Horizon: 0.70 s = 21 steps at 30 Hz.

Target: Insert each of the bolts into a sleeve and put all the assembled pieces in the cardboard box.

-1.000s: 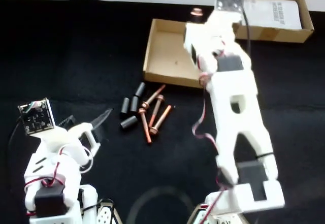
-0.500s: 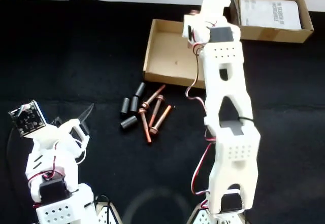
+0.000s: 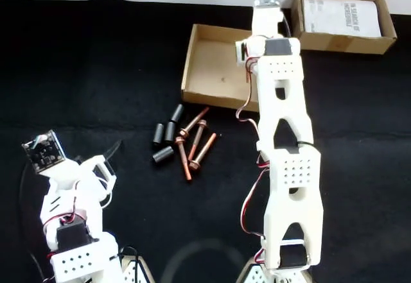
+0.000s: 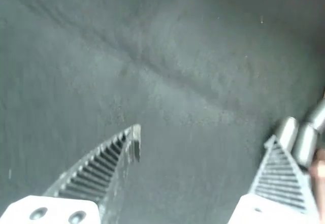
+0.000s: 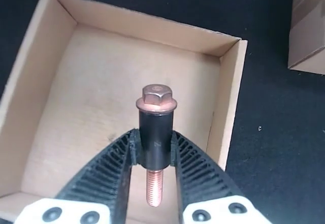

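My right gripper (image 5: 152,135) is shut on an assembled piece (image 5: 154,132), a copper bolt through a black sleeve, held above the floor of the open cardboard box (image 5: 147,23). In the high view that arm stretches out over the box (image 3: 209,71). Several loose copper bolts (image 3: 192,143) and several black sleeves (image 3: 166,133) lie on the black table in front of the box. At the front left my left gripper (image 3: 109,158) stands open with nothing in it. Its wrist view shows the open gripper (image 4: 203,137) over bare cloth, with two sleeves (image 4: 299,135) beside one fingertip.
A second cardboard box (image 3: 359,42) with a printed sheet inside stands at the back right, next to the open box. Black cloth (image 3: 96,71) covers the table, with free room on the left and at the front centre.
The right arm has come down, lowering the assembled piece over the cardboard box. The left arm has drawn back a little toward the front left, its gripper still open.
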Available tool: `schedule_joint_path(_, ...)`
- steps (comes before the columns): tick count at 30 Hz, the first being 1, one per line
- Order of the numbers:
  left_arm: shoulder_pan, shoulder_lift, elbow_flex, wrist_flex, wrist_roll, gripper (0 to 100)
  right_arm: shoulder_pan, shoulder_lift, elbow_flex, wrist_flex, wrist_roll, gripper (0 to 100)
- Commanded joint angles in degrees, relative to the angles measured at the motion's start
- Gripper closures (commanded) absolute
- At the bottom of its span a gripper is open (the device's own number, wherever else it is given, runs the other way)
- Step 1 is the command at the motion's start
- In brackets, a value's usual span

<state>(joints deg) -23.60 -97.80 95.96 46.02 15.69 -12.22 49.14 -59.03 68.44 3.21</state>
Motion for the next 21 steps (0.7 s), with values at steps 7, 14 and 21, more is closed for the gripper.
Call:
schedule_joint_path(7,-0.7,-0.6,1.4,-1.4,0.2,64,0.5,-1.2,-4.1,0.0,6.9,80.0)
schedule_joint_path(14,-0.7,-0.6,1.4,-0.5,0.2,64,0.0,-4.1,-6.6,4.4,6.9,80.0)
schedule_joint_path(21,-0.7,-0.6,1.4,2.1,0.2,64,-4.8,-9.8,-14.9,20.3,6.9,80.0)
